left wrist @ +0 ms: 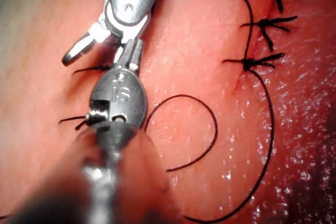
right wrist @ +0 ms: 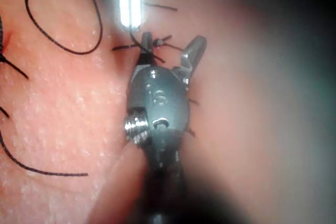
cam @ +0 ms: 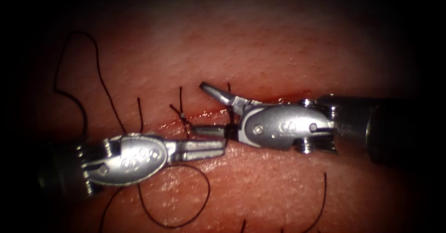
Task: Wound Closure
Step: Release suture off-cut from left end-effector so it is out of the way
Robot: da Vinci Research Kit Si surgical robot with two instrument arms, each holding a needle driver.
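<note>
The left tool (cam: 204, 149), at seven o'clock, has its jaws pressed together, apparently gripping a thread. Beyond it the right tool (cam: 214, 112), jaws spread, straddles thread (cam: 231, 117) over the cut (cam: 278, 99). Tied knots (left wrist: 257, 62) show several stitches done; I can't make out a needle.

A surgical training bench is suggested: pale tissue (cam: 278, 42) with a sutured cut (cam: 204, 117) is lit by a narrow spot of light, dark thread (cam: 186, 200) is strewn over it, and darkness is seen all round.
</note>
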